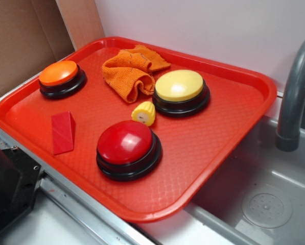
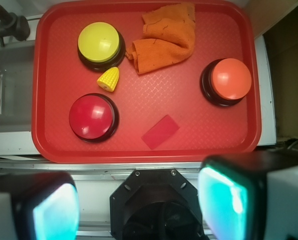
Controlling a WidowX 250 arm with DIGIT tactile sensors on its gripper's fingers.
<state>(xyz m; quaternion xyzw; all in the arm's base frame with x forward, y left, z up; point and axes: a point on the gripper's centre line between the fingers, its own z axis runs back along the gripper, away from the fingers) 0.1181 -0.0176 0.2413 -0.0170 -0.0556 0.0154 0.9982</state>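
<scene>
Exterior, tray (image 1: 218,132): red, beside a sink (image 1: 267,204).
Exterior, block (image 1: 63,131): red wedge lying near the tray's left rim, apart from the red button (image 1: 126,145).
Exterior, corn (image 1: 144,113): between the red button and the yellow button (image 1: 180,87).
Exterior, cloth (image 1: 132,71): orange, crumpled, beside the yellow button; the orange button (image 1: 60,75) sits apart.
Wrist, jaws: wide apart, empty, outside the tray's (image 2: 198,125) near rim.
Wrist, block (image 2: 160,132): nearest the jaws, right of the red button (image 2: 93,116).

no readable text anywhere

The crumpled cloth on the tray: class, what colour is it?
The cloth is orange, clearest in the wrist view.
</scene>
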